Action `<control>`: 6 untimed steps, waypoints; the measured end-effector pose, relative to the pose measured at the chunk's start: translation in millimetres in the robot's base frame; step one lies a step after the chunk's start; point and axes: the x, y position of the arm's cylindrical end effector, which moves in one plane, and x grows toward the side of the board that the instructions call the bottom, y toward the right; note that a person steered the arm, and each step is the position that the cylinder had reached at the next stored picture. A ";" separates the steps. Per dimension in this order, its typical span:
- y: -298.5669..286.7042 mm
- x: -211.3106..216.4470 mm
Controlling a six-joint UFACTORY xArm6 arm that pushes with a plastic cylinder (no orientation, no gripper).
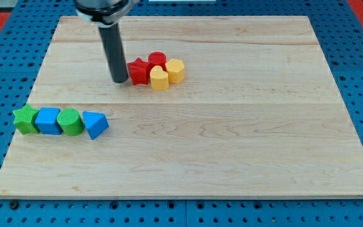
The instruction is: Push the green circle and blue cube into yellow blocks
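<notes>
The green circle (70, 122) and the blue cube (47, 120) sit in a row near the board's left edge, touching each other. The yellow heart (159, 79) and the yellow hexagon-like block (176, 70) sit in a cluster at the upper middle. My tip (120, 81) stands just left of that cluster, close to the red star (137, 70), and well above and to the right of the green circle.
A green star (24, 120) ends the row on the left and a blue triangle (95, 124) ends it on the right. A red round block (157, 60) sits behind the yellow blocks. The wooden board (232, 139) lies on a blue pegboard.
</notes>
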 end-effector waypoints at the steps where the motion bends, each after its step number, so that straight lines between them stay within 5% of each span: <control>1: -68.0 -2.9; 3: -157.5 28.5; 6: -158.7 75.5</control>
